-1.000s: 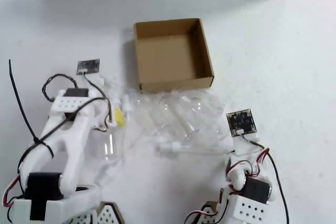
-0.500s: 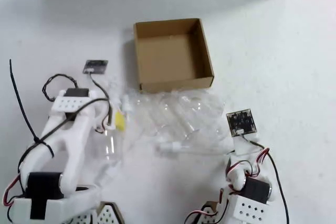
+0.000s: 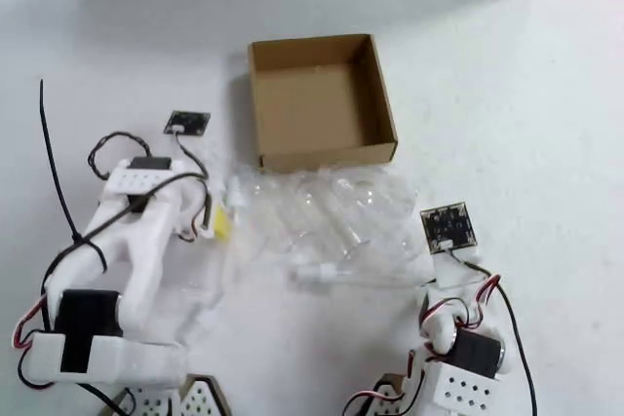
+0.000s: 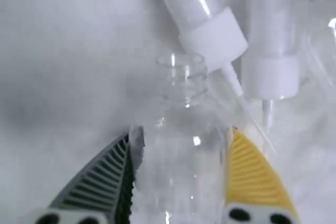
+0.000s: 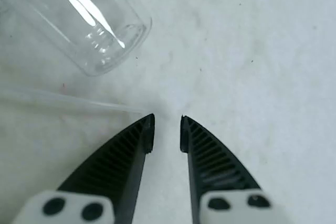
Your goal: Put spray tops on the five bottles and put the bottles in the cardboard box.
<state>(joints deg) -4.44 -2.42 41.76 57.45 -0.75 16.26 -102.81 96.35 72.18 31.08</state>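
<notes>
My left gripper (image 4: 181, 135) is shut on a clear bottle (image 4: 181, 93), held between the grey and yellow fingers, its threaded neck open and uncapped. Just beyond the neck lie two white spray tops (image 4: 212, 32) (image 4: 270, 69) with thin tubes. From above, the left gripper (image 3: 216, 217) sits at the left edge of a heap of clear bottles (image 3: 322, 207), in front of the cardboard box (image 3: 385, 94), which holds nothing. My right gripper (image 5: 166, 124) hangs over bare table, fingers almost together, nothing between them; a lying bottle's base is ahead to the left.
A white spray top (image 3: 317, 272) lies at the heap's near edge. A thin clear tube (image 5: 68, 102) crosses the table by the right fingertips. The right arm's base (image 3: 458, 353) is at the front right. White table stretches wide around the box.
The left arm has shifted a little to the right and away from its base, taking the clear bottle with it. The right arm has not moved.
</notes>
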